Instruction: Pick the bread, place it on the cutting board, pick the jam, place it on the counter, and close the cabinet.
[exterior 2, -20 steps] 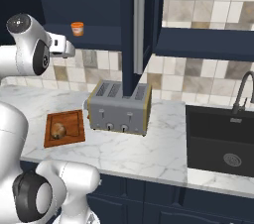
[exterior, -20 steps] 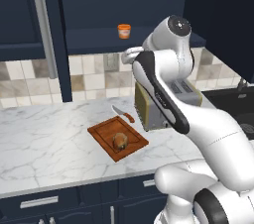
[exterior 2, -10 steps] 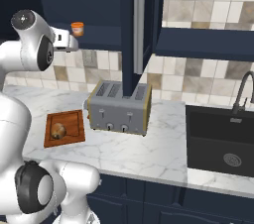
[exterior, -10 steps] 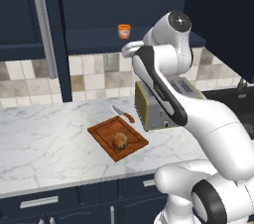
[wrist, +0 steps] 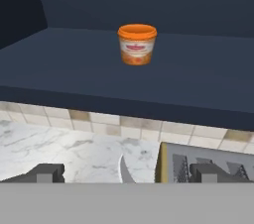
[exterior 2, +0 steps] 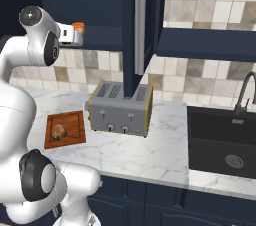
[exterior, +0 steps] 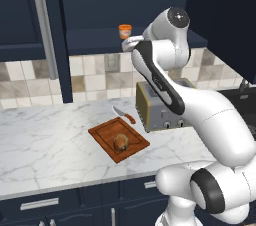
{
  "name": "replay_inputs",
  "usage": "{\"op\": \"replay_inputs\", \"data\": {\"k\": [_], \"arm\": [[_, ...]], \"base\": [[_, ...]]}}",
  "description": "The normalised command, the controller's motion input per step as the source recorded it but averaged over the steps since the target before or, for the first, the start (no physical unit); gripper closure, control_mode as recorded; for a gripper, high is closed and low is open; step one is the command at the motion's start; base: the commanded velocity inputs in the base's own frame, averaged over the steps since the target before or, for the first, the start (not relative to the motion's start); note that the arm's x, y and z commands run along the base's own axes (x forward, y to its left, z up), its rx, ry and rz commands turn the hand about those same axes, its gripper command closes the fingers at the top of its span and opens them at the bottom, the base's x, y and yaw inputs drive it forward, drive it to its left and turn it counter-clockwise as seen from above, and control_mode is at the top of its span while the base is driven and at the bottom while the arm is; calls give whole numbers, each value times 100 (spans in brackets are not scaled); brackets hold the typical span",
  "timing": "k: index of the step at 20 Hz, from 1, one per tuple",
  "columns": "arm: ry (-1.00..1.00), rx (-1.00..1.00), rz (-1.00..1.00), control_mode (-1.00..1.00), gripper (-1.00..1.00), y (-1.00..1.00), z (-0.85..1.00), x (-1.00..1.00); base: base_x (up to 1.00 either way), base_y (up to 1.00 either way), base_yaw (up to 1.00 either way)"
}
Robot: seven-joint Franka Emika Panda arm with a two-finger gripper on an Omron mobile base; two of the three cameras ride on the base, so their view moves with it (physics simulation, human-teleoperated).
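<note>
The jam [wrist: 137,44], an orange pot, stands upright on the shelf of the open navy cabinet [wrist: 74,69]. It also appears as a small pot [exterior: 125,31] [exterior 2: 78,29] just beyond my hand. My gripper [wrist: 128,173] is open, level with the shelf's front edge and short of the jam, with nothing between its fingers. It shows beside the pot [exterior: 128,43] [exterior 2: 70,36] in both base views. The bread [exterior: 121,142] [exterior 2: 58,131] lies on the reddish cutting board [exterior: 102,132] [exterior 2: 73,121] on the marble counter [exterior: 50,145] [exterior 2: 150,150].
The cabinet door [exterior: 47,25] [exterior 2: 142,20] stands swung open with its long silver handle. A silver toaster [exterior: 150,115] [exterior 2: 120,115] [wrist: 208,161] sits beside the board. A knife [exterior: 125,115] [wrist: 124,168] lies behind the board. A black sink [exterior 2: 225,140] is at the right.
The arm has risen a little and the hand has moved closer to the jam on the shelf. The gripper has stayed open. The bread and board have not moved.
</note>
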Motion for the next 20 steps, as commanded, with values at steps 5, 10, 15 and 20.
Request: {"op": "replay_inputs", "data": {"k": [5,10,15,20], "arm": [[0,0,0,-100,-100,0,15,23],[0,0,0,-100,-100,0,13,25],[0,0,0,-100,-100,0,1,22],[0,0,0,-100,-100,0,0,23]], "base": [[0,0,0],[0,0,0],[0,0,0],[0,0,0]]}}
